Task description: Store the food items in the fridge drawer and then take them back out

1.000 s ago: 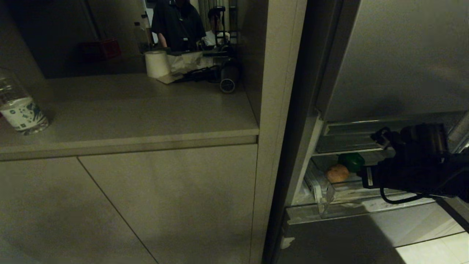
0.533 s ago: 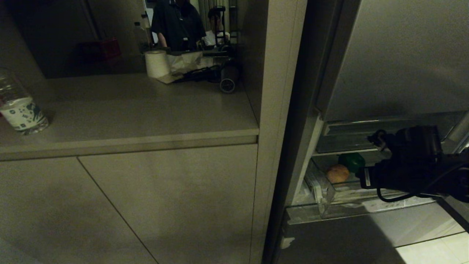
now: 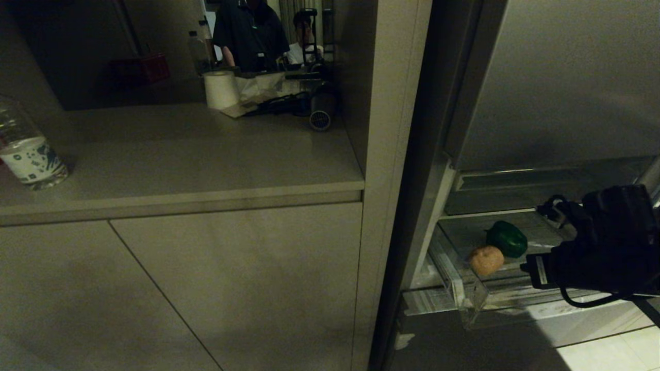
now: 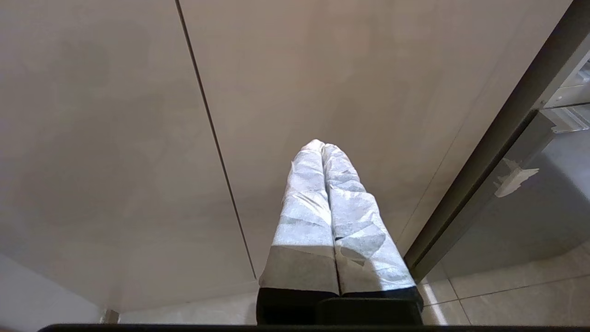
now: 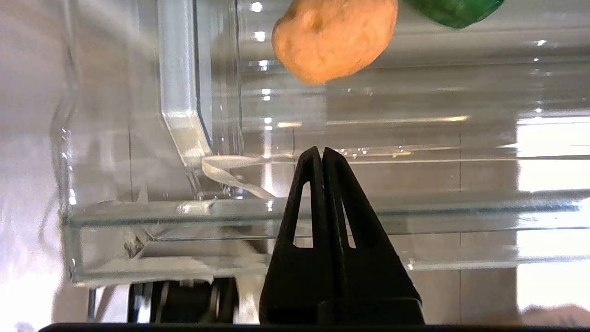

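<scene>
I have the right pincer clenched, its two black fingers pressed flat together with nothing between them. It sits at the clear front lip of the fridge drawer, its tips over the ribbed bottom just behind the lip. In the head view the right arm reaches in from the right edge at drawer height, and its black wrist housing covers the right part of the fridge drawer.

The drawer stands pulled out from the fridge, below the grey steel door panel. Both food items lie inside it near its left end. The potato sits closer to the front lip; the green bell pepper lies just behind it, toward the fridge interior. The two appear to touch. In the right wrist view, the potato lies beyond the fingertips and apart from them, with the pepper at the frame edge.

The left pincer is clenched and empty, parked in front of the cabinet door.

A water bottle stands on the bench to the left. A paper roll sits at the back.
</scene>
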You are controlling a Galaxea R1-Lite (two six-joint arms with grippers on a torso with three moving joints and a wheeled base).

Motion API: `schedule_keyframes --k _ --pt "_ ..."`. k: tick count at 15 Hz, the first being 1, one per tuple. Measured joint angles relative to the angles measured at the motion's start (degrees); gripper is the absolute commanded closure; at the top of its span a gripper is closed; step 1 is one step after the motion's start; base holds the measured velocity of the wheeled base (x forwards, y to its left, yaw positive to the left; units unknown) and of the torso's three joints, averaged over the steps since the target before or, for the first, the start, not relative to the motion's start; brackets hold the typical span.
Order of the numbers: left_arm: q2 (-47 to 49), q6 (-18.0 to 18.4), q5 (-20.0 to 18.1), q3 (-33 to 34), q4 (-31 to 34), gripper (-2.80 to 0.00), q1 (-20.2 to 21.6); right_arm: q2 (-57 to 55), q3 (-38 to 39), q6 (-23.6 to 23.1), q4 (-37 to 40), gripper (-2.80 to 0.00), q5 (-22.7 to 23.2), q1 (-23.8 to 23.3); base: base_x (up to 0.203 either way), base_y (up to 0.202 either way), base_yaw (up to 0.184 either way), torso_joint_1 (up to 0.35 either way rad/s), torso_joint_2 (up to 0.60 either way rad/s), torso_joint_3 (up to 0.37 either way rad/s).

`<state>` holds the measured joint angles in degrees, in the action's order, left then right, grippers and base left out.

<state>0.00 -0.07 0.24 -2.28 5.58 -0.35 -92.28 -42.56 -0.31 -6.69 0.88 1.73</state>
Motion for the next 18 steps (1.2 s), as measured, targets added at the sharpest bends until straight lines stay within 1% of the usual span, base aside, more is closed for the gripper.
schedule_keyframes --k 2,4,7,9,13,15,18 --pt "0.00 0.00 0.01 0.00 0.01 0.00 0.00 2.10 1.34 -0.10 2.63 0.00 -0.13 0.00 0.000 0.000 0.000 0.000 0.00 0.000" --pt "0.00 0.00 0.00 0.00 0.00 0.00 0.00 3.31 3.28 -0.15 2.72 0.00 -0.38 0.00 0.000 0.000 0.000 0.000 0.00 0.000" --pt "0.00 0.00 0.00 0.00 0.01 0.00 0.02 4.14 6.20 -0.32 2.44 0.00 -4.70 0.00 0.000 0.000 0.000 0.000 0.00 0.000" --pt "0.00 0.00 -0.01 0.00 0.00 0.00 0.00 4.52 8.01 -0.32 2.83 0.00 -6.35 -0.05 0.000 0.000 0.000 0.000 0.00 0.000" --pt "0.00 -0.01 0.00 0.00 0.01 0.00 0.00 6.61 11.37 -1.02 3.59 0.00 -6.90 0.02 0.000 0.000 0.000 0.000 0.00 0.000" --pt "0.00 0.00 0.00 0.00 0.01 0.00 0.00 8.93 13.21 -2.09 4.44 0.00 -6.92 0.02 0.000 0.000 0.000 0.000 0.00 0.000" --pt "0.00 0.00 0.00 -0.02 0.01 0.00 0.00 13.20 16.39 -2.36 5.86 0.00 -6.91 0.05 0.000 0.000 0.000 0.000 0.00 0.000"
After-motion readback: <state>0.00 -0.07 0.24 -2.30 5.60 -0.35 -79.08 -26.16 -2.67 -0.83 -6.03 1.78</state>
